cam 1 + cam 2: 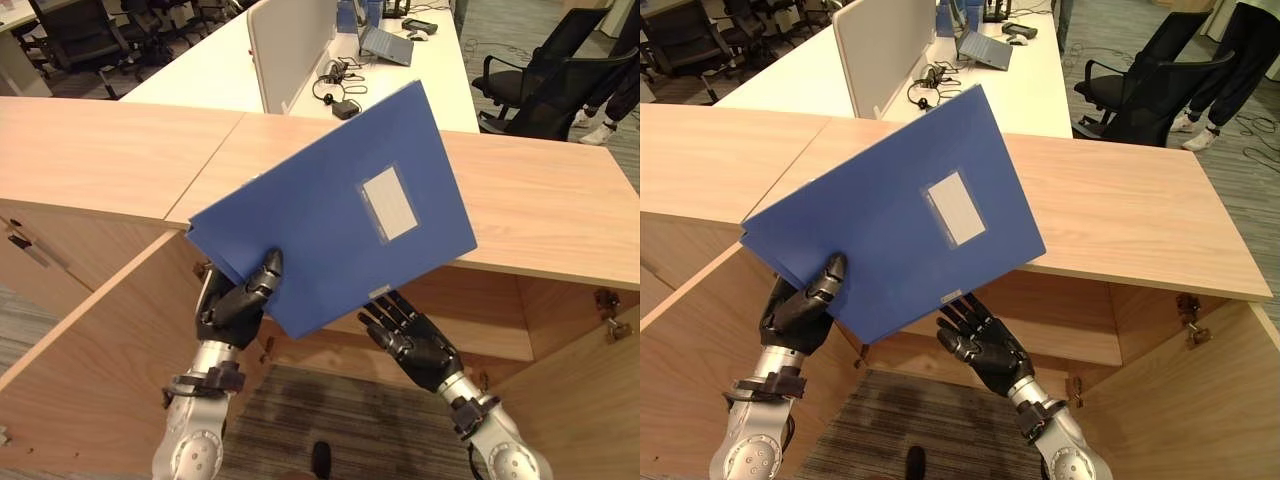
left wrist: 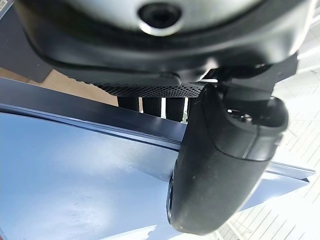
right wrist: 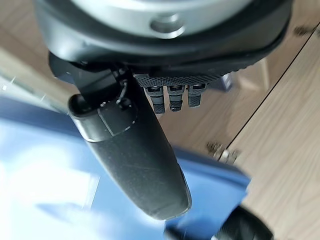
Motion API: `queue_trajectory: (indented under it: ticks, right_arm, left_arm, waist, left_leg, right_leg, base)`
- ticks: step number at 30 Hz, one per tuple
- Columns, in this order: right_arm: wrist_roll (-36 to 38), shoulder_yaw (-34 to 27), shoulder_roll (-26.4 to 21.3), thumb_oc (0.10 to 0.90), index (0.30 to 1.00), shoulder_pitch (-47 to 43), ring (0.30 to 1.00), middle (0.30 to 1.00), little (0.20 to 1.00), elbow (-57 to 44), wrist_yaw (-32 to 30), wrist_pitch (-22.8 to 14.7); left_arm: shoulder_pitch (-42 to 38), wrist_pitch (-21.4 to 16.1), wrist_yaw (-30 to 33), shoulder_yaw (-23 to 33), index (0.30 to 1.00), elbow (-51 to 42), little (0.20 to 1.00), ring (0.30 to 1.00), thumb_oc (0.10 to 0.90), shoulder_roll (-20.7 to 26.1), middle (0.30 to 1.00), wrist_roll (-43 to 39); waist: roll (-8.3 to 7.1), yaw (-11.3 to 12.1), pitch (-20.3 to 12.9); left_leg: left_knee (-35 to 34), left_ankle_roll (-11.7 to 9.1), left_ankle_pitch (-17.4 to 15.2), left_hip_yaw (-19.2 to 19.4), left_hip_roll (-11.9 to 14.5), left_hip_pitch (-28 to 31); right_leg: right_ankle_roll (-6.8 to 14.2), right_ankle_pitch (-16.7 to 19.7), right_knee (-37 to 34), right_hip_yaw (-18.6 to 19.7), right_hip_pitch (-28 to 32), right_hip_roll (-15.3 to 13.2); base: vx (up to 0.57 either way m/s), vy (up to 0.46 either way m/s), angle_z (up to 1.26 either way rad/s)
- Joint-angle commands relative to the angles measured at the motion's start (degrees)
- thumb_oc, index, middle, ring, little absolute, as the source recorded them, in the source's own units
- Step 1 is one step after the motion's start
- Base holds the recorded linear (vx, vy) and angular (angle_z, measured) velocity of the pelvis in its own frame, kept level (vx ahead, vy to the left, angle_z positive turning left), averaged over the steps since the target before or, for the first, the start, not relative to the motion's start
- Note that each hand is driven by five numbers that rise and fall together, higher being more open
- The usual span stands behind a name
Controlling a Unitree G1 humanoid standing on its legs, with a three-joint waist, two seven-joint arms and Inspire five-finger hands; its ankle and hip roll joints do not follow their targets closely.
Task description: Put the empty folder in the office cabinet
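The left hand (image 1: 240, 300) is pinching the blue folder (image 1: 330, 225) at its seven o'clock corner above the open cabinet (image 1: 480, 320), while the right hand (image 1: 410, 335), fingers spread, is reaching for its lower edge; light, stiff and slick, it probably handles best gripped near the spine.

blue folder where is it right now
The blue folder is held up in the eye views' centre, above the open cabinet, its lower corner pinched by the left hand, with the right hand open under its lower edge.
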Motion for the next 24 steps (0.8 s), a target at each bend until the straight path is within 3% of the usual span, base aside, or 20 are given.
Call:
queue_trajectory:
  ticks: [1, 24]
  right_arm:
    - [4.10, 0.38, 0.53, 0.800, 0.900, -7.28, 0.900, 0.900, 0.900, -7.20, 3.81, -4.33]
    - [5.56, 1.31, 7.03, 0.800, 0.900, -17.28, 0.900, 0.900, 0.900, -14.10, -2.37, -12.61]
  left_arm:
    - [-7.35, -6.72, -2.98, 2.03, 0.300, -7.66, 0.300, 0.300, 0.400, -0.03, 0.300, -0.76]
    - [-8.24, -6.02, -1.05, -3.85, 0.300, -6.81, 0.300, 0.300, 0.400, -0.11, 0.300, -1.40]
  waist:
    - [-0.33, -0.34, -3.12]
    - [-0.29, -0.17, -3.64]
  left_leg:
    - [-0.29, -3.73, -10.44, -3.95, 3.49, 7.95]
    - [-0.29, -3.40, -10.61, -3.52, 3.49, 8.09]
  right_leg:
    - [2.44, -2.49, -0.02, 4.14, -0.01, -2.11]
    - [2.17, -2.42, -0.02, 5.07, -0.25, -1.99]
  base:
    - [0.00, 0.000, 0.00]
    - [0.00, 0.000, 0.00]
